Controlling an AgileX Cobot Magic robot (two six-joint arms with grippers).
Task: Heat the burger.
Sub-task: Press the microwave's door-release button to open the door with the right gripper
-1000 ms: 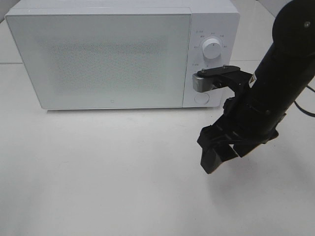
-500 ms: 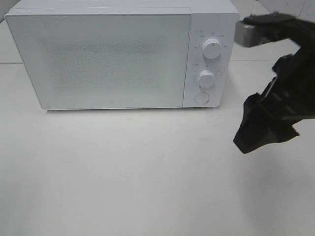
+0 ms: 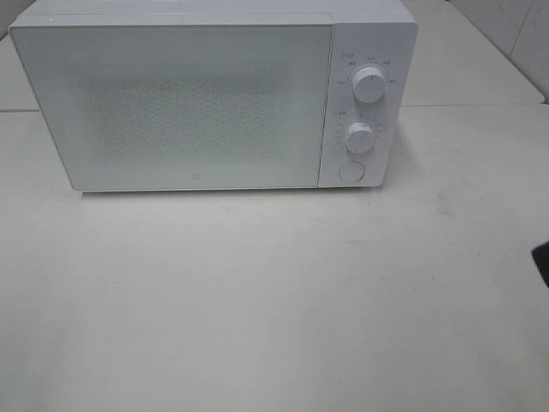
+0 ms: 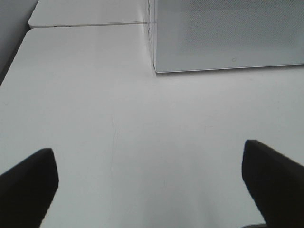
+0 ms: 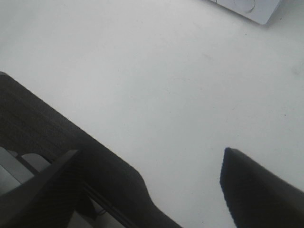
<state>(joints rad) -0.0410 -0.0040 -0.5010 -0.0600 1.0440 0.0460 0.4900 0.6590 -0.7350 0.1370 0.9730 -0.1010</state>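
The burger is out of view in every frame. The white microwave [image 3: 197,103] stands at the back of the table with its frosted door shut, and I cannot see inside it. My left gripper [image 4: 152,190] is open over bare tabletop in front of the microwave's left corner [image 4: 228,33], with nothing between its black fingers [image 4: 28,185]. My right gripper [image 5: 183,166] is also open and empty, high over the table, with the microwave's lower right corner [image 5: 247,7] beyond it. In the high view only a dark sliver of the right arm [image 3: 542,262] shows at the right edge.
The microwave's control panel carries an upper knob [image 3: 370,83], a lower knob [image 3: 360,136] and a round button [image 3: 351,171]. The white table [image 3: 257,300] spreads in front of it. A seam between table panels [image 4: 85,23] runs behind the microwave's left side.
The right arm has pulled away to the right from in front of the microwave's knobs and has almost left the high view. The microwave door has stayed shut.
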